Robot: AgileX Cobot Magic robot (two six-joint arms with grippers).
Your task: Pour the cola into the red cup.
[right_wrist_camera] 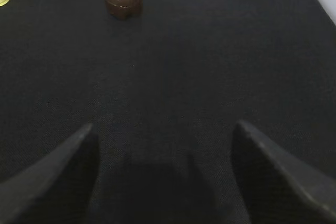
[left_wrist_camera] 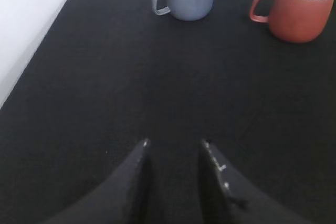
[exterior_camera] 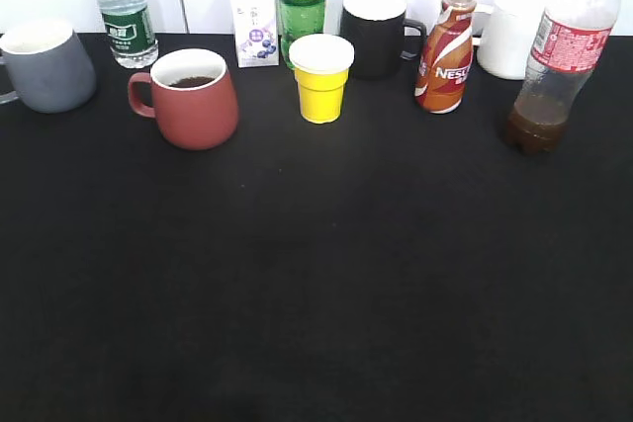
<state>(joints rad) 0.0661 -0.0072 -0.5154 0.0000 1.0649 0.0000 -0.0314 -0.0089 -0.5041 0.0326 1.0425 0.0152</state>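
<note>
The cola (exterior_camera: 566, 56) stands upright on the black worktop (exterior_camera: 316, 284), at the far right of the back row and well to the right of the red cup (exterior_camera: 188, 98). Between them, counting from the cup, stand, among other things, a yellow cup (exterior_camera: 321, 78) and a Nescafe bottle (exterior_camera: 445, 46). Only a little dark liquid sits in the base of the cola bottle, and dark liquid shows inside the red cup, so I judge that some pouring is already done and the bottle has been set down.

Neither arm appears in the exterior view. The left gripper (left_wrist_camera: 174, 153) hangs well above bare worktop, well short of the red cup, with its jaws a narrow gap apart and nothing between them. The right gripper (right_wrist_camera: 164, 135) hovers well short of the cola, jaws spread wide and empty.

The step in hand looks like either a finish or a fresh reach. If more is to be poured, the right gripper must advance to the bottle, close round its middle, carry it left past the Nescafe bottle and yellow cup, and tilt it over the red cup.
</note>
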